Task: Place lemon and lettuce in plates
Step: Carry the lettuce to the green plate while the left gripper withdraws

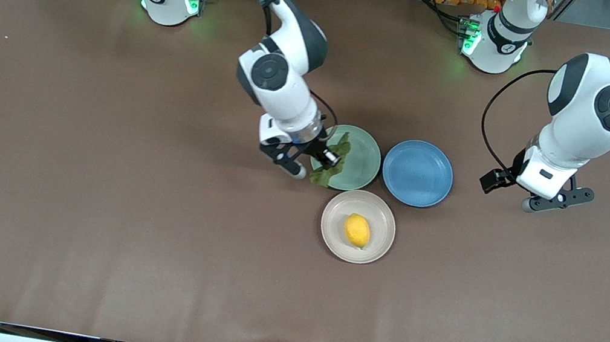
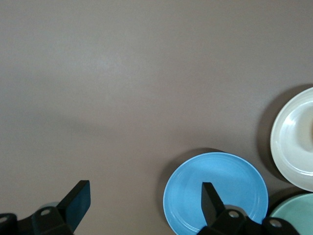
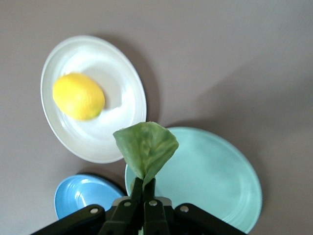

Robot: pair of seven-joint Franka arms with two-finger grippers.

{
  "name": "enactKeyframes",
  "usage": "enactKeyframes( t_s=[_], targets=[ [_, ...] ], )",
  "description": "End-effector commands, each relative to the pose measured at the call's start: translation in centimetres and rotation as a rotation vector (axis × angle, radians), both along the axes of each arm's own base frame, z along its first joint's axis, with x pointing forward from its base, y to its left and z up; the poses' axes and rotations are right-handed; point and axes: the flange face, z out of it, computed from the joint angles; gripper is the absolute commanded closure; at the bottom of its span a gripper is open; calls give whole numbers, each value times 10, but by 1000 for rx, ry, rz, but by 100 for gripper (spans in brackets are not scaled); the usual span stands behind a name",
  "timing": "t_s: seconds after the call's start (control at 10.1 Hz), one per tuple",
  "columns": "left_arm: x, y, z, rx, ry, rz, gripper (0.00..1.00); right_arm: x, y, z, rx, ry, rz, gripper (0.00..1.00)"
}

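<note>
The lemon (image 1: 357,230) lies in the beige-pink plate (image 1: 332,233); both show in the right wrist view, the lemon (image 3: 78,96) on the plate (image 3: 122,83). My right gripper (image 1: 315,163) is shut on the lettuce (image 1: 333,160) and holds it over the edge of the mint green plate (image 1: 362,155). In the right wrist view the lettuce (image 3: 145,146) hangs from the gripper (image 3: 149,183) above the mint plate (image 3: 215,176). My left gripper (image 1: 557,202) is open and empty, over bare table toward the left arm's end; it also shows in the left wrist view (image 2: 146,205).
A blue plate (image 1: 418,173) sits beside the mint plate, toward the left arm's end; it also shows in the left wrist view (image 2: 234,176). All three plates cluster at the table's middle. Brown table lies all around them.
</note>
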Motion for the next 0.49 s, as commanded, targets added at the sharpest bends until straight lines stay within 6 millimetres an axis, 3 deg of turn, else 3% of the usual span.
enactKeyframes(
  t_s=[0.0, 0.1, 0.4],
  targets=[
    [7, 4, 27, 1, -14, -122, 0, -24, 28, -10, 5, 19, -24, 100],
    [13, 13, 40, 4, -37, -151, 0, -33, 35, -19, -16, 18, -20, 100],
    [27, 12, 95, -6, -52, -171, 0, -56, 49, -47, -66, 16, 27, 100]
  ],
)
